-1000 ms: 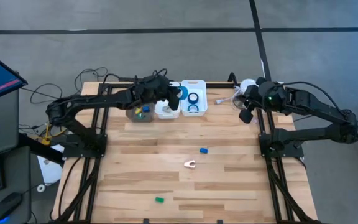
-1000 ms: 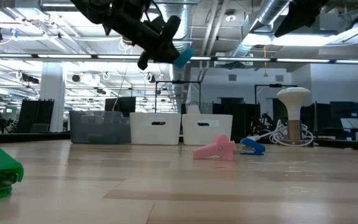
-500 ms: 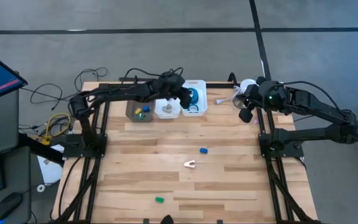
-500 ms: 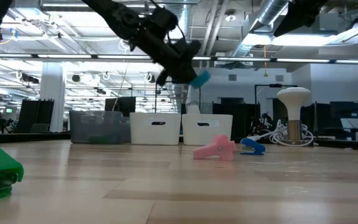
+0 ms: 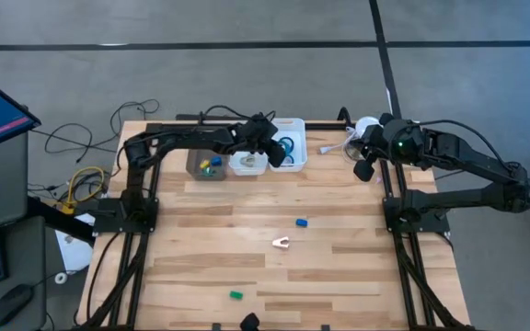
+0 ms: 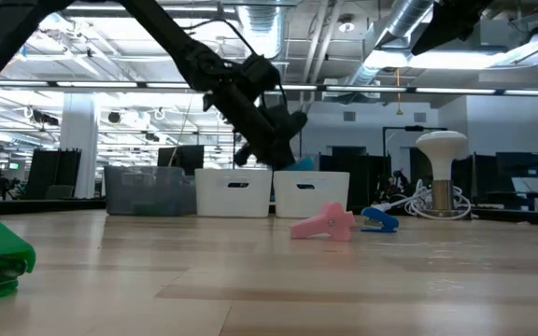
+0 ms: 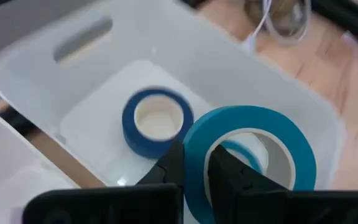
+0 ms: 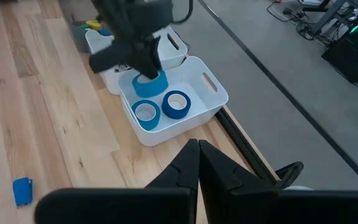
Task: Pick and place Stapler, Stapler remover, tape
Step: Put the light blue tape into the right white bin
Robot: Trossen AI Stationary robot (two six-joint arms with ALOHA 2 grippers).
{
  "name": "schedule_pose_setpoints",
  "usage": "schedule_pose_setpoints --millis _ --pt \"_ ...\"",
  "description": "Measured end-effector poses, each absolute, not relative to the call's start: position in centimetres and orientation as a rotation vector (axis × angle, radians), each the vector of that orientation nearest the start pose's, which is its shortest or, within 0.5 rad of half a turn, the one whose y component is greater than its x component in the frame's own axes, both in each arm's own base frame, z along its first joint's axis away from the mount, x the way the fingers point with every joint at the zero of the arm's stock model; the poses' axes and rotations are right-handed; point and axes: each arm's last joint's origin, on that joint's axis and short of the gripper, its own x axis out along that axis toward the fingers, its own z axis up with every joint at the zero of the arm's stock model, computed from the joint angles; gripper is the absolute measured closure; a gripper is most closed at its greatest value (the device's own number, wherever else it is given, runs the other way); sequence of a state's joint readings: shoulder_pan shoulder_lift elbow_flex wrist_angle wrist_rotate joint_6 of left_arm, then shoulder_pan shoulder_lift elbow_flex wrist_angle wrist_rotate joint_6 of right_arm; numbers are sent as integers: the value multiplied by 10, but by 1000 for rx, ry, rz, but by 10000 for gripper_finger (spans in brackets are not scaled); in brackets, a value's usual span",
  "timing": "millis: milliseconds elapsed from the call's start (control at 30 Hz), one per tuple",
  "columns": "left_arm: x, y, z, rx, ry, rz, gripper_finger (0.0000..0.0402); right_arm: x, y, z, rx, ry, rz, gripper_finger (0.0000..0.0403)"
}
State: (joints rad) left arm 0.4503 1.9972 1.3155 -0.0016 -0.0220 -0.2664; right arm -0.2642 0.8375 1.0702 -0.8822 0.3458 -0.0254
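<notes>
My left gripper (image 5: 272, 145) is shut on a blue tape roll (image 7: 247, 155) over the right-hand white bin (image 5: 300, 161) at the table's far edge. In the low view the roll (image 6: 303, 165) dips behind the bin's rim. Two more blue rolls (image 8: 145, 112) (image 8: 176, 102) lie flat on the bin's floor. A pink staple remover (image 5: 282, 243), a small blue piece (image 5: 301, 222) and a green stapler (image 5: 236, 296) lie on the bare wood. My right gripper (image 8: 197, 163) hangs shut and empty above the table's far right corner. My left gripper pinches the roll's wall (image 7: 194, 186), one finger (image 7: 229, 177) inside the ring's hole and the other finger (image 7: 171, 171) outside. The fingers slant down from the table's left. The roll hangs tilted inside the bin's mouth; whether it touches the floor I cannot tell.
A grey bin (image 5: 207, 165) with small coloured pieces and a middle white bin (image 5: 248, 162) stand left of the tape bin. A white lamp-like stand with a coiled cable (image 6: 440, 187) sits at the far right. The table's middle and near half are mostly bare wood.
My left gripper has gone down and toward the table's right edge, tipping further downward, with the blue roll still in its fingers. The roll has gone from high above the bins to the mouth of the right-hand white bin.
</notes>
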Motion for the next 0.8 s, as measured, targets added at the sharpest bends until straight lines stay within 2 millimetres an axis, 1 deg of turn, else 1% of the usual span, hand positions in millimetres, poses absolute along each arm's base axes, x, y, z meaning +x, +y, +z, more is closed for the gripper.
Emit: schedule_pose_setpoints --millis 133,433,533,800 --pt "391 190 165 -404 630 544 380 136 -47 357 -51 666 -580 402" --pt "389 193 164 -396 630 575 378 136 -47 357 -51 667 -580 402" --pt "389 194 164 -381 628 611 359 136 -47 357 -51 667 -580 402" --pt "392 192 167 -372 589 606 291 136 -47 357 -51 667 -580 402"
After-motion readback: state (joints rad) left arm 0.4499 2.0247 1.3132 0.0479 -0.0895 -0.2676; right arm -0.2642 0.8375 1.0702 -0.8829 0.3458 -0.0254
